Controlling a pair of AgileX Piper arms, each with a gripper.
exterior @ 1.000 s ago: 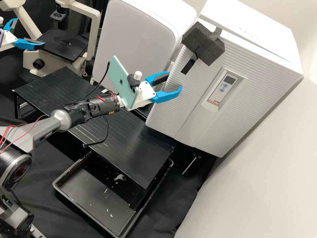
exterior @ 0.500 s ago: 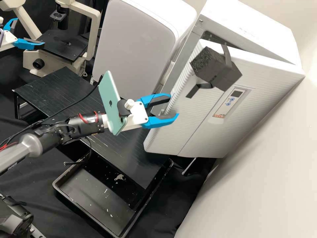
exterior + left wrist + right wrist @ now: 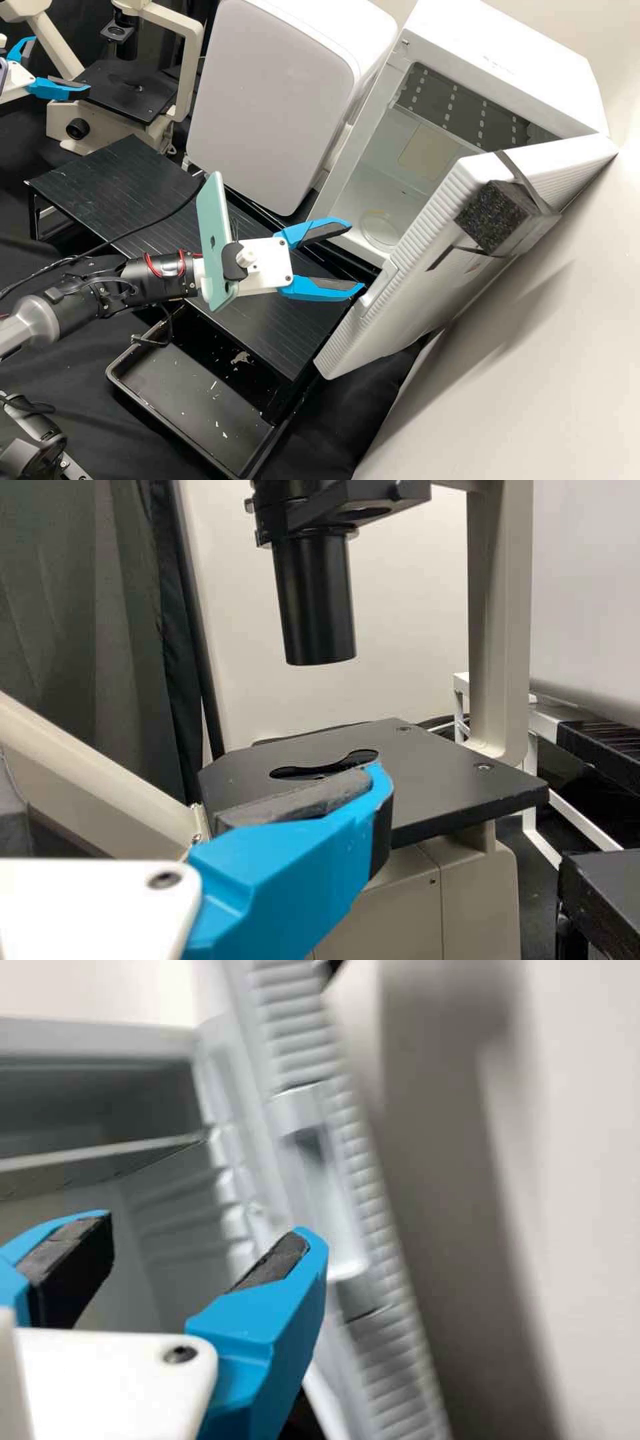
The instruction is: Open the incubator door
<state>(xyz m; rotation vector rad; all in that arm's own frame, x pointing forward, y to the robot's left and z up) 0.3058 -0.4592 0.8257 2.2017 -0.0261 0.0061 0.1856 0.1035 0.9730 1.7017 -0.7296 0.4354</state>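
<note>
The white incubator [image 3: 507, 60] has its ribbed door [image 3: 427, 267] swung wide, baring the grey-white inside. My right gripper [image 3: 357, 257] is open in front of the opening, its lower fingertip close beside the handle recess [image 3: 380, 290] in the door's edge; whether they touch I cannot tell. In the right wrist view, nothing is held by the right gripper [image 3: 203, 1235], and the door [image 3: 385, 1330] and recess [image 3: 330, 1200] lie just beyond one finger. At the far left, my left gripper [image 3: 61, 65] stands open by the microscope; its blue finger [image 3: 290, 875] crosses the left wrist view.
A black foam block [image 3: 493, 217] is strapped to the door's front. Another white cabinet [image 3: 273, 87] stands left of the incubator. The microscope [image 3: 127, 93] is at the back left, the black platform [image 3: 133, 193] before the cabinets, a black tray [image 3: 180, 393] nearer. A wall borders the door's right.
The door has swung from closed to wide open, toward the front and right. My right gripper has come down and nearer, staying open. The left gripper has kept still.
</note>
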